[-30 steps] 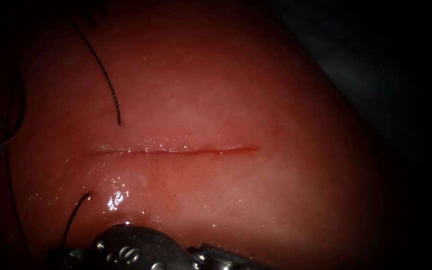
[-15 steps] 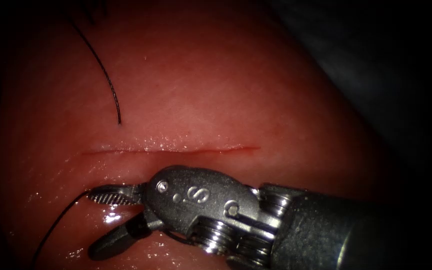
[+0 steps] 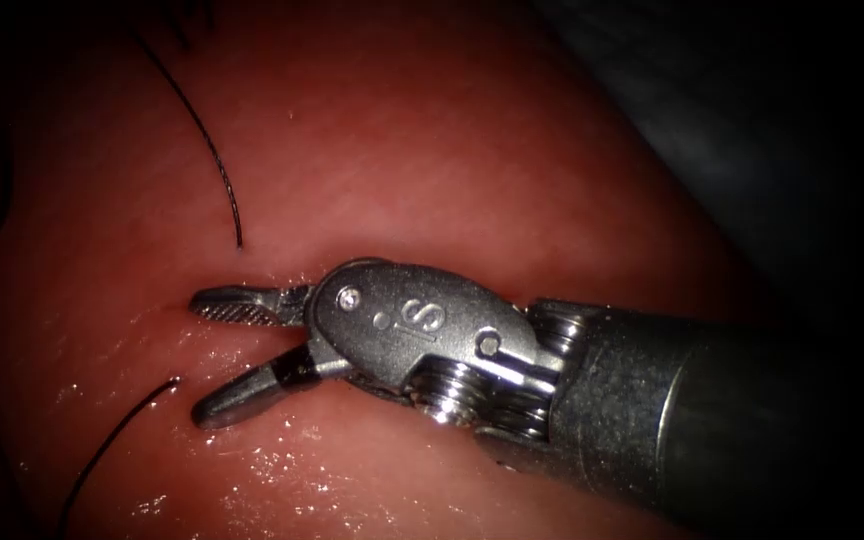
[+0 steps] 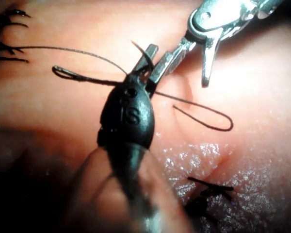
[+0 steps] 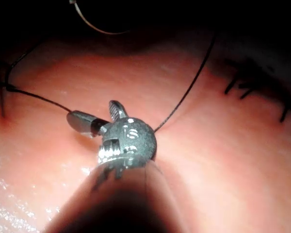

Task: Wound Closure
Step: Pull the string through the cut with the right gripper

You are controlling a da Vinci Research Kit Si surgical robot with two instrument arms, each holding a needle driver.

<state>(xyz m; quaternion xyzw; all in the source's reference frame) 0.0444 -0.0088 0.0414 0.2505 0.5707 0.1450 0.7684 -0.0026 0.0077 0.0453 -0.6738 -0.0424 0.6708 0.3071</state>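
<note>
The tissue [image 3: 402, 150] carries a thin level cut [image 3: 174, 304], mostly hidden under my right tool [image 3: 202, 355]. That tool's jaws are open and hold nothing; the upper jaw lies over the cut's left end, the lower one below it. One strand of dark thread [image 3: 222, 180] enters the tissue just above the cut. Another strand [image 3: 117, 435] comes out below it. In the right wrist view the right tool [image 5: 99, 114] stands open between two thread strands [image 5: 39, 99]. The left tool [image 4: 128, 111] has thread [image 4: 203, 124] running past its tip. I cannot make out the needle for certain.
Dark finished stitches [image 5: 242, 85] sit beside the work area, and more stitches [image 4: 208, 189] lie near the left tool. A pale thin arc [image 5: 99, 29] hangs in the dark beyond the tissue. The tissue falls off into darkness at the endoscope's right [image 3: 802, 200].
My right tool rose from the bottom edge of the endoscope view up to the cut, jaws open throughout. The lower thread strand shifted slightly; the thread at the far left moved.
</note>
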